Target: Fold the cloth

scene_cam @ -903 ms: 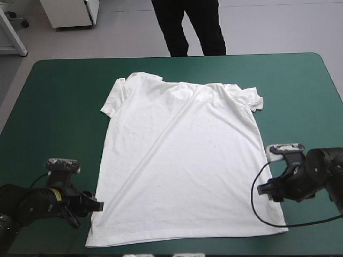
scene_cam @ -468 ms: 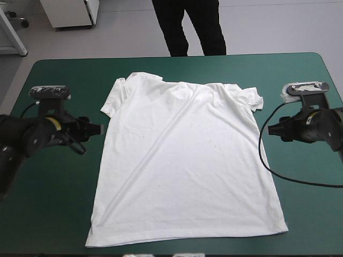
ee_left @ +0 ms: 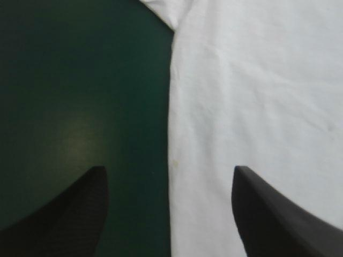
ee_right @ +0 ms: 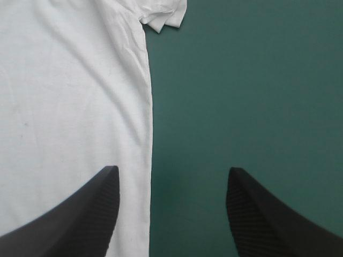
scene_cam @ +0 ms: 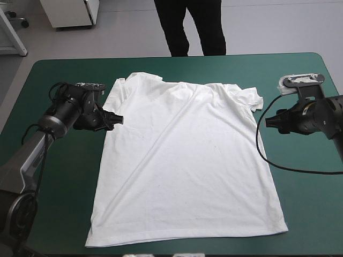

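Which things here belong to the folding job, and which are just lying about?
Belong to the job:
the T-shirt, spread flat
the left gripper, open at the T-shirt's nearer side edge
the right gripper, open at the opposite side edge

Not part of it:
the teal-green cover, under the T-shirt
the person and the white cabinet, beyond the table

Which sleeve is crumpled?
The sleeve beside the right gripper is bunched and folded over; the other sleeve, by the left gripper, lies flatter.

The T-shirt (scene_cam: 187, 160) lies spread flat on the middle of the tabletop (scene_cam: 53, 176), shoulders toward the far edge and bottom toward the near edge. The left gripper (scene_cam: 115, 119) sits at its left side edge. Opposite, the right gripper (scene_cam: 268, 122) sits just beside its right side edge.
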`<state>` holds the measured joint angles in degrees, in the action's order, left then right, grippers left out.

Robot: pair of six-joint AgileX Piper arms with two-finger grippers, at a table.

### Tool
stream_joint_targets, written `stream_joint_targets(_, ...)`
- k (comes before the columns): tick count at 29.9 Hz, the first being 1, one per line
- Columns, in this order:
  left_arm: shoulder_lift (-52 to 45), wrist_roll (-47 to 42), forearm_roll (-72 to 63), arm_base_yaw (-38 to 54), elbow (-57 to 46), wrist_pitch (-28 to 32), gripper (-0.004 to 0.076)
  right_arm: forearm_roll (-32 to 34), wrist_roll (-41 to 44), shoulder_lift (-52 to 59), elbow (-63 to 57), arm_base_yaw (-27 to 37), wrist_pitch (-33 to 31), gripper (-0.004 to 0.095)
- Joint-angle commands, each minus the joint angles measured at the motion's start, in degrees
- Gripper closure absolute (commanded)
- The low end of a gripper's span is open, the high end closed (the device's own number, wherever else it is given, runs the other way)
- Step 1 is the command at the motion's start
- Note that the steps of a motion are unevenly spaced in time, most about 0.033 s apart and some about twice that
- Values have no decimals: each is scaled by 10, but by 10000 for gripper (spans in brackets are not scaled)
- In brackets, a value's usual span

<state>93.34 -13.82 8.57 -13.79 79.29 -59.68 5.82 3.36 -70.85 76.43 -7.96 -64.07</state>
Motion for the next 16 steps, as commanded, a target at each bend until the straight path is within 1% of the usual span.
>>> stream_joint_targets(1,15,16,-21,32,23,37,239,13,-6,11,19,-1,27,354)
stream_joint_targets(4,41,30,-47,48,23,45,239,13,-6,11,19,-1,32,354)
stream_joint_targets(10,77,46,-45,48,23,80,241,12,-6,10,19,-1,37,354)
stream_joint_targets(16,115,64,-71,48,24,79,241,12,-6,-11,19,-1,36,354)
